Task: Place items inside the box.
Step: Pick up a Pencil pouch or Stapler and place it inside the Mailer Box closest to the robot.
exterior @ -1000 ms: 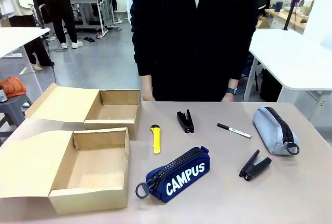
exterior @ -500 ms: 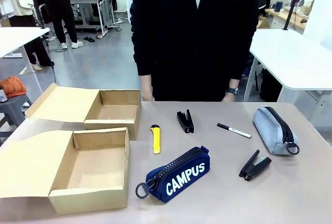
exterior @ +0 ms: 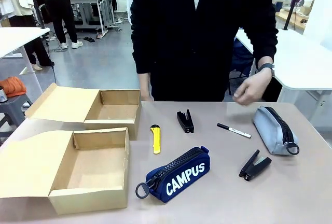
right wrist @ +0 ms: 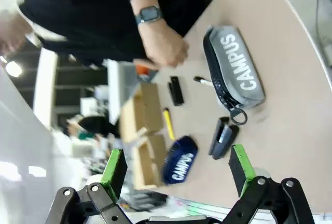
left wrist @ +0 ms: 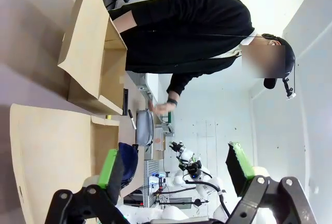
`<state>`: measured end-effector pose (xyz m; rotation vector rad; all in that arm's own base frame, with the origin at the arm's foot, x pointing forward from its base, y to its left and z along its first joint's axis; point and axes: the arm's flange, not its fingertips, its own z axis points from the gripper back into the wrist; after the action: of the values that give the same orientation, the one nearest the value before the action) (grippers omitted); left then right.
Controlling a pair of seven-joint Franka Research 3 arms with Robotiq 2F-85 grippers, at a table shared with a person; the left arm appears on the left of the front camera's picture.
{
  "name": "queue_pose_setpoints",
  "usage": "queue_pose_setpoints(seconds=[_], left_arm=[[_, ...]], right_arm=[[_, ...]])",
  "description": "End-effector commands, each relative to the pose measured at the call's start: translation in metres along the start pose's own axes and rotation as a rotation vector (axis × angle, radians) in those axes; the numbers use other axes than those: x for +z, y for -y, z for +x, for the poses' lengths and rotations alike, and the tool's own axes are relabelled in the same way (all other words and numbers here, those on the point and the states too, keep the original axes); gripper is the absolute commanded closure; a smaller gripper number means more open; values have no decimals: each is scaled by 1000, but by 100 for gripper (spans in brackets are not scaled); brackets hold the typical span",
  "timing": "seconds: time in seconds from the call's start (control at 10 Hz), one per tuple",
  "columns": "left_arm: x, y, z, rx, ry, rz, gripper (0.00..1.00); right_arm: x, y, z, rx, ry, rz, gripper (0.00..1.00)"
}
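2 grippers, both spread wide with nothing between the pads: left gripper (left wrist: 174, 164), right gripper (right wrist: 176, 166). The navy pouch (exterior: 179, 175) lies well ahead of the right gripper, on the table. Its long axis is diagonal, zip ring toward the near box (exterior: 88, 169). The yellow knife (exterior: 155, 139) is just beyond it, with its long axis running near-to-far. From the left wrist, 1 finger half hides the pouch. The right wrist view is blurred.

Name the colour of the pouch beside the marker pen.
The pouch is light grey with a black zip; clearest in the right wrist view.
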<state>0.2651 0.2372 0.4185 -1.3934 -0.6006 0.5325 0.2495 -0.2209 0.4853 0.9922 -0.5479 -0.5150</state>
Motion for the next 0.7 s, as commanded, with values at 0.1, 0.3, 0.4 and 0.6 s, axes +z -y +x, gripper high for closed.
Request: queue_pose_setpoints(seconds=[0.1, 0.3, 0.4, 0.6], left_arm=[[1, 1, 0, -25, 2, -20, 0], [1, 1, 0, -25, 2, -20, 0], [1, 1, 0, -25, 2, -20, 0], [1, 1, 0, -25, 2, -20, 0]], right_arm=[[-40, -38, -19, 355, -101, -146, 0], [12, 8, -7, 178, -119, 107, 0], [35, 34, -10, 105, -57, 148, 0], [43, 60, -18, -15, 13, 103, 0]])
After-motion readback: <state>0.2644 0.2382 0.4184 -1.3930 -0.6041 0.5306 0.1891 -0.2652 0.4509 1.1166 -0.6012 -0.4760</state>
